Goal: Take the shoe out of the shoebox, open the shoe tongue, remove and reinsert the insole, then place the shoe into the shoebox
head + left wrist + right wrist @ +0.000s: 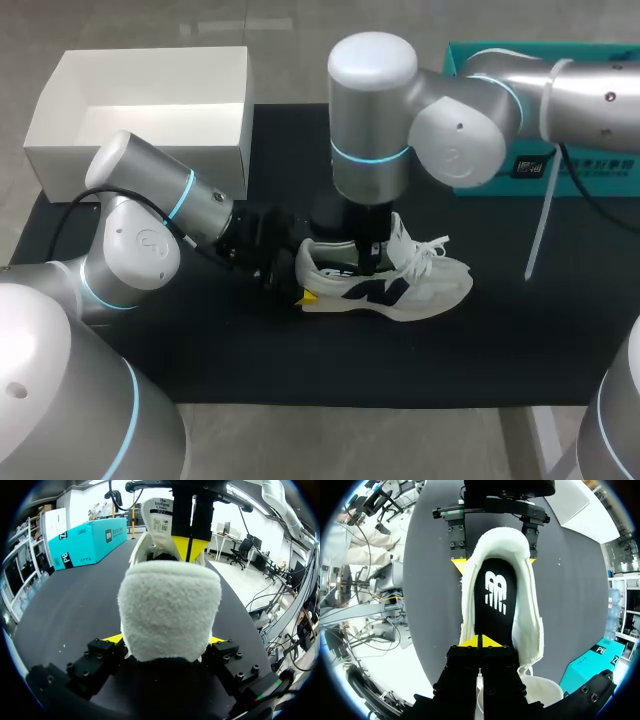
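A white shoe (405, 285) with dark side marks lies on its sole on the black mat (300, 370), toe to the right. My left gripper (303, 282) is at its fluffy heel (170, 610), a yellow tip pressed against each side, so it is shut on the shoe. My right gripper (366, 262) comes straight down into the shoe's opening, with its tips (479, 641) shut just above the black insole (495, 605). I see nothing between those tips. The tongue (161, 515) stands upright to the right of the right fingers.
The white shoebox (140, 150) stands open at the back left, behind my left arm. A teal box (470, 60) sits at the back right. A white strap hangs from my right arm to the mat right of the shoe.
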Available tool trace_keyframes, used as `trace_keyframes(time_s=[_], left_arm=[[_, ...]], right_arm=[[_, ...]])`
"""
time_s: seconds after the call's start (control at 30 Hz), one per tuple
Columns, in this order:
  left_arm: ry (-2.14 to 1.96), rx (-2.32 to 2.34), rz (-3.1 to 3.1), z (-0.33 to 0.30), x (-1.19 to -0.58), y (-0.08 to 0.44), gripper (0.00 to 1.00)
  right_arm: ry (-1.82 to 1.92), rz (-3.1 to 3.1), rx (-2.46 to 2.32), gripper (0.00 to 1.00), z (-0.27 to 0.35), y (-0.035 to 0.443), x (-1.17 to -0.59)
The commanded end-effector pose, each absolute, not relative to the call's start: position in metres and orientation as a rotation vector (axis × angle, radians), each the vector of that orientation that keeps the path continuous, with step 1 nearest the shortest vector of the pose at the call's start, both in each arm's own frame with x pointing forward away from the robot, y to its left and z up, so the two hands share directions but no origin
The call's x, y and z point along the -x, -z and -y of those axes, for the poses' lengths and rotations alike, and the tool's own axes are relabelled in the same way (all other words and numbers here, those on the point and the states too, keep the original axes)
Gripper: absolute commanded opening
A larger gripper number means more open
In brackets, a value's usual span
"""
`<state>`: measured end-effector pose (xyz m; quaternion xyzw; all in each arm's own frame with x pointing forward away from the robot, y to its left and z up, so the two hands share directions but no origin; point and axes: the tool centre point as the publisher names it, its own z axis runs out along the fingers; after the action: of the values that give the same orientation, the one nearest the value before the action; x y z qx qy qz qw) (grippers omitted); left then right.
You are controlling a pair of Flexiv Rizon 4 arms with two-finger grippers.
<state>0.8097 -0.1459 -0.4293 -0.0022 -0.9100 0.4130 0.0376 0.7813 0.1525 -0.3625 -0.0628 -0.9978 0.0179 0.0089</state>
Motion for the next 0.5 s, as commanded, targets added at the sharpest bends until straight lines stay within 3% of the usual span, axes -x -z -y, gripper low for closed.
trace_keyframes(time_s=[0.03, 0.5], left_arm=[[-1.268, 0.007, 2.791, 0.145, -0.809, 0.429, 0.0], [-1.268, 0.007, 2.791, 0.145, -0.809, 0.429, 0.0]], right_arm=[[-0.083, 3.102, 0.177, 0.0, -0.157, 0.373, -0.781], [-0.106, 3.09, 0.169, 0.0, -0.166, 0.392, -0.812]])
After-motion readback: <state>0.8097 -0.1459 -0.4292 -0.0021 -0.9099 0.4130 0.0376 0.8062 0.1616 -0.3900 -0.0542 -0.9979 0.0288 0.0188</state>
